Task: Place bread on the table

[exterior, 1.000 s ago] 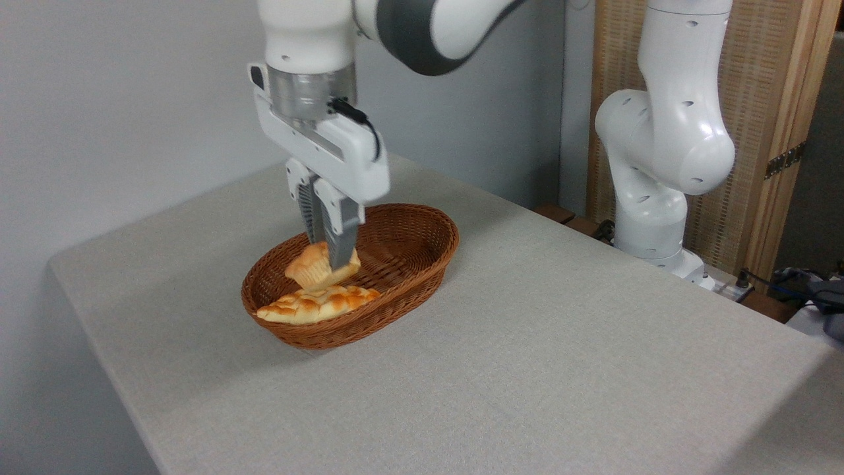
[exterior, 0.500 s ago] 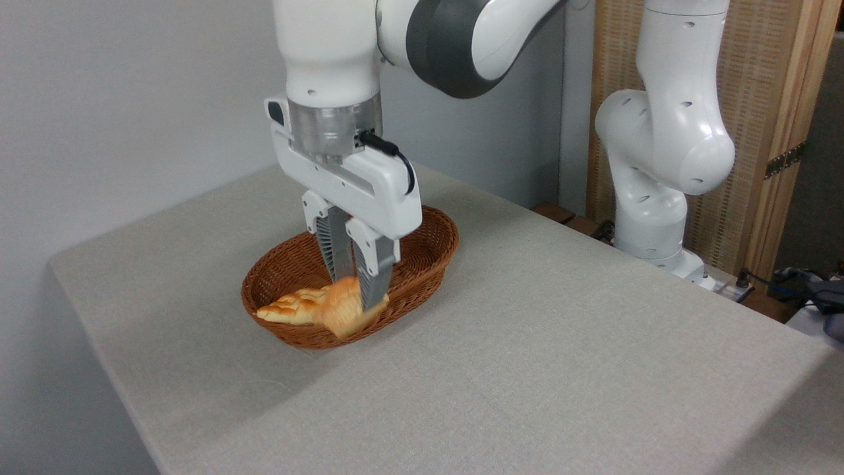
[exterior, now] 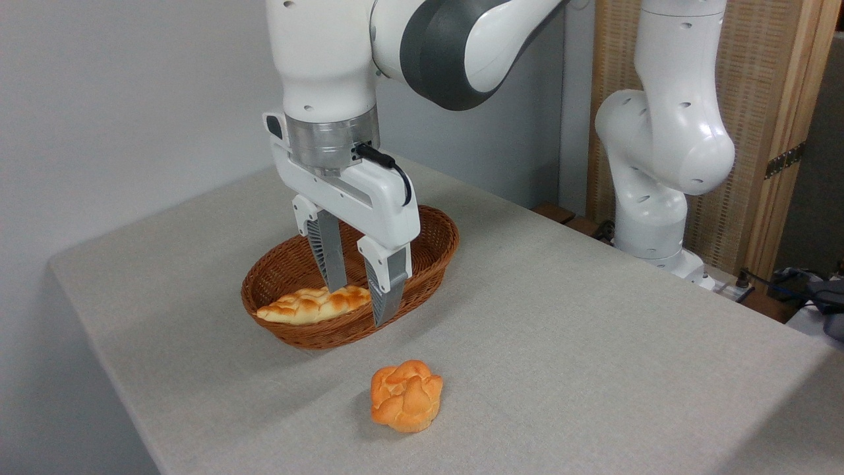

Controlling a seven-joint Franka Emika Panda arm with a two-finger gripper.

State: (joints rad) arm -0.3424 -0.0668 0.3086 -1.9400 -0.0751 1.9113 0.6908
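One lobed bread (exterior: 406,395) on fabric table (exterior: 593,343) — end effector (exterior: 362,303) spread, empty.

bread (exterior: 405,395) on table (exterior: 593,369), before basket (exterior: 432,247) | loaf (exterior: 311,305) in basket | tool (exterior: 361,305) above basket

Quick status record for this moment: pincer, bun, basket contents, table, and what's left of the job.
pincer: open, empty, fingers pointing down in front of the basket's near rim
bread: lying on the table, in front of the basket, clear of the pincer
basket: brown wicker, on the table, holds one loaf
braided loaf: flat in the basket's near-left end
table: grey-beige cloth surface, bears basket and bread
task state: bread looks placed; only the retreat seems left
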